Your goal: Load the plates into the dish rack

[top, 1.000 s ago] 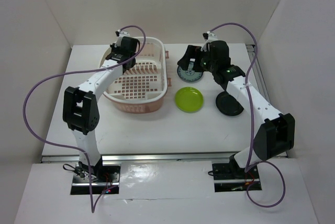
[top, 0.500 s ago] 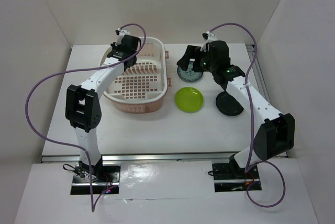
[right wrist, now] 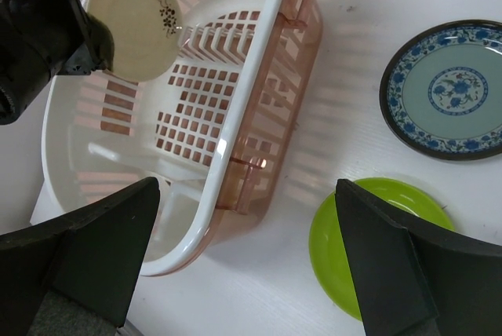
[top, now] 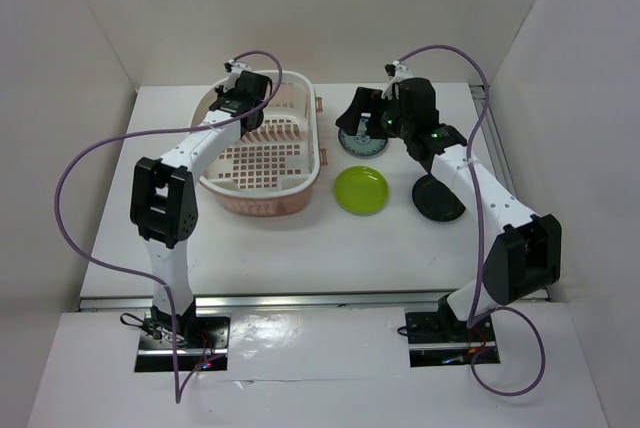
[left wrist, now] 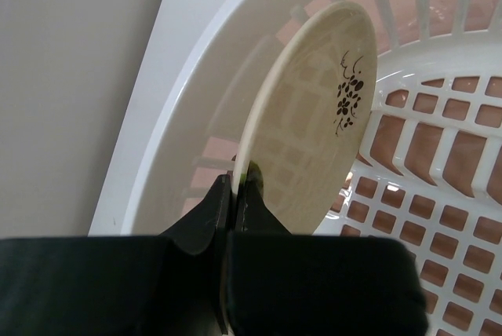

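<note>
Dish rack [top: 265, 200] sits back-left on the white tabletop [top: 300, 248]: oblong pink plastic, rounded corners, pale rim, gridded floor, upright ribs. Three round plates lie flat to its right. Glossy black plate [top: 435, 206] is farthest out, partly under my right arm. Lime green plate [top: 361, 190] is near the rack. Blue-patterned plate [right wrist: 447, 91], floral centre and dark rim, lies behind the green one. Cream plate [left wrist: 314, 132], with a dark sprig-like mark on its face, stands on edge over the rack's far-left end, rim pinched in my left tool [left wrist: 235, 195]. Right tool [right wrist: 245, 218] hangs above, fingers wide apart.
</note>
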You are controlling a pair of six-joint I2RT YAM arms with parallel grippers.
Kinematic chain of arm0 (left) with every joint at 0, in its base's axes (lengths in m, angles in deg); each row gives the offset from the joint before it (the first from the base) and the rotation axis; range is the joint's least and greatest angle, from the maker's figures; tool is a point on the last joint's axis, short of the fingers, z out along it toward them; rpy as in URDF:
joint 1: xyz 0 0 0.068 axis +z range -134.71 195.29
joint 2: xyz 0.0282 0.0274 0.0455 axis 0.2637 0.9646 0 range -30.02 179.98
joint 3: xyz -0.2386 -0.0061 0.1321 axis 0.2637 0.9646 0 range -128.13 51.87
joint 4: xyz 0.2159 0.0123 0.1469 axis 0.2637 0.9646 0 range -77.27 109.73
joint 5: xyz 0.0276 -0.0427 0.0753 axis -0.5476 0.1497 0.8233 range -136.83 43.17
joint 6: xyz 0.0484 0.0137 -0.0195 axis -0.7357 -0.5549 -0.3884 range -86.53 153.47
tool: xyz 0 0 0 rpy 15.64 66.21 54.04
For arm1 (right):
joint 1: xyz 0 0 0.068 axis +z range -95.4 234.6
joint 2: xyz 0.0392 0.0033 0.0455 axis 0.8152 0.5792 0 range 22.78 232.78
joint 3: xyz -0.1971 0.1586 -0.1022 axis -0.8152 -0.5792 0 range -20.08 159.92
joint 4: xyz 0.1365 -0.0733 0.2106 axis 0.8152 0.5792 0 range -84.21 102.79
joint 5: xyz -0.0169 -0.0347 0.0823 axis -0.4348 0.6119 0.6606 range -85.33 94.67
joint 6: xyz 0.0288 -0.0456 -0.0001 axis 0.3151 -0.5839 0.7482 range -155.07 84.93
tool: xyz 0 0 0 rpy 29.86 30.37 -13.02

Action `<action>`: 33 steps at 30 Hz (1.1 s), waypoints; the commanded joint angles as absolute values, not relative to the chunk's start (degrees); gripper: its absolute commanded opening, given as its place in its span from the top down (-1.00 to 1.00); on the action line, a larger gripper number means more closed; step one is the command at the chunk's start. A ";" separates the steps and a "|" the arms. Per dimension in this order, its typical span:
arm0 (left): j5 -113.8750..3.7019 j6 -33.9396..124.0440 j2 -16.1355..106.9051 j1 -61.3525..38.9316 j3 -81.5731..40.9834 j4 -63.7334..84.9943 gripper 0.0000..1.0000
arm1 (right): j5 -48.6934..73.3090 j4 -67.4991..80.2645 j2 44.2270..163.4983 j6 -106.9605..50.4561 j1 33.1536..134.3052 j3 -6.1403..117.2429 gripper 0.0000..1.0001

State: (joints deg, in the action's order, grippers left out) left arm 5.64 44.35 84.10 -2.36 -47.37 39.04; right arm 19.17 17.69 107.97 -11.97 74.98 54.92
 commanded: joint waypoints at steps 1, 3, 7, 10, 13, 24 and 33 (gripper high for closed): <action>7.40 44.81 85.11 -2.03 -49.55 37.17 1.00 | 20.14 16.07 108.56 -11.78 75.52 56.82 -1.00; 7.40 44.81 85.12 -2.03 -49.55 37.17 1.00 | 20.14 16.07 108.56 -11.78 75.52 56.82 -1.00; 4.95 45.34 86.16 -2.03 -50.08 37.17 1.00 | 20.66 16.07 108.56 -11.25 75.52 56.82 -1.00; 3.54 45.87 86.78 -2.03 -51.13 37.78 0.99 | 20.66 16.07 109.09 -11.25 75.52 56.82 -1.00; 2.23 45.87 86.79 -2.03 -51.66 38.31 0.76 | 21.19 16.07 109.09 -11.25 75.52 56.82 -1.00; 0.99 47.01 89.07 -2.03 -53.42 39.45 0.78 | 21.19 16.07 109.09 -10.72 75.52 56.82 -1.00; 0.46 47.01 90.13 -2.03 -53.42 39.97 0.55 | 21.19 16.07 109.09 -10.72 75.52 56.82 -1.00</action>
State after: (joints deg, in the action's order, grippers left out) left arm 1.73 45.88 89.20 -1.88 -51.43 39.98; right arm 20.57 17.62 109.17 -10.88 74.98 54.94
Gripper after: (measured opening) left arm 0.216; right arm 0.999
